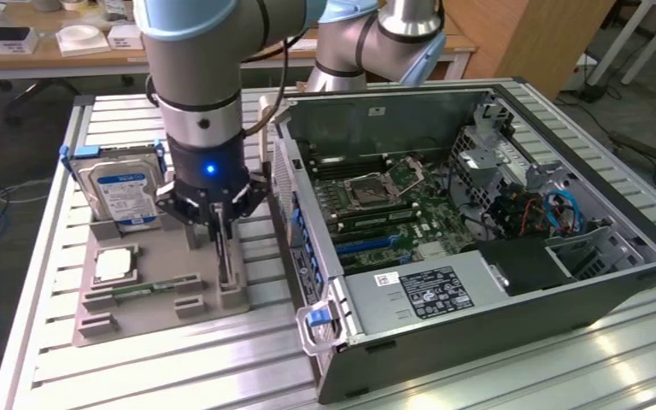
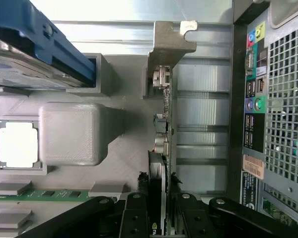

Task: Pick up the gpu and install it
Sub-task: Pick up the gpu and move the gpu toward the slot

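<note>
The gripper (image 1: 216,235) is seen lowered over the grey fixture tray (image 1: 157,323), with its 2 fingers (image 2: 139,210) drawn in to a narrow gap and pressed against the 2 faces of the gpu (image 2: 165,124). The card is thus clasped near 1 end. It is held standing on its long edge in a slot of the tray, and its silver end bracket (image 2: 169,44) is found at the far end from the fingers.

In the exterior view the gpu (image 1: 229,269) is seen just below the gripper, running toward 6 o'clock along the tray's edge nearest the computer case (image 1: 477,299). A hard drive (image 1: 123,192) with a blue-white label is stood upright at 10 o'clock of the gripper, close beside it. A processor chip (image 1: 115,265) is laid flat at 8 o'clock, and a narrow green memory stick (image 1: 146,291) is set at 7 o'clock. The open case is placed at 3 o'clock, with its motherboard (image 1: 408,205) exposed. Everything is carried on a slatted aluminium table (image 1: 191,371).
</note>
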`<control>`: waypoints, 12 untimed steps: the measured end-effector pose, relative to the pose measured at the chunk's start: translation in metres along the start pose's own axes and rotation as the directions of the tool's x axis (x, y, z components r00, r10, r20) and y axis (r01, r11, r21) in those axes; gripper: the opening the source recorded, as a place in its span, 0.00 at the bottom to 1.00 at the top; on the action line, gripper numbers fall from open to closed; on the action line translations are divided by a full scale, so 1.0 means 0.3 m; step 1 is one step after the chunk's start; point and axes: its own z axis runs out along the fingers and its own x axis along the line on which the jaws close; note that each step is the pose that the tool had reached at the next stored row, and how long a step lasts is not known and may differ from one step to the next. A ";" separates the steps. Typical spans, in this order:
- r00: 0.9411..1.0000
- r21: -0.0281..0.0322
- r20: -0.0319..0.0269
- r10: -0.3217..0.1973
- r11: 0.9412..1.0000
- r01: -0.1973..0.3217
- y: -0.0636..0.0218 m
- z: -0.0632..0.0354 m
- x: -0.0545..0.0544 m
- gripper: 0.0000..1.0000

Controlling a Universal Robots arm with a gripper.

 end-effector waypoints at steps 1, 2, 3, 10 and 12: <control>1.000 0.000 0.000 0.000 1.000 0.000 0.000 -0.016 0.000 0.26; 1.000 0.001 0.000 0.000 1.000 0.000 0.001 -0.029 0.000 0.26; 1.000 0.001 0.000 0.000 1.000 0.000 0.001 -0.041 0.000 0.26; 1.000 0.001 -0.002 0.000 1.000 0.000 0.004 -0.135 0.001 0.26; 1.000 0.001 -0.002 0.000 1.000 0.000 0.005 -0.164 0.001 0.26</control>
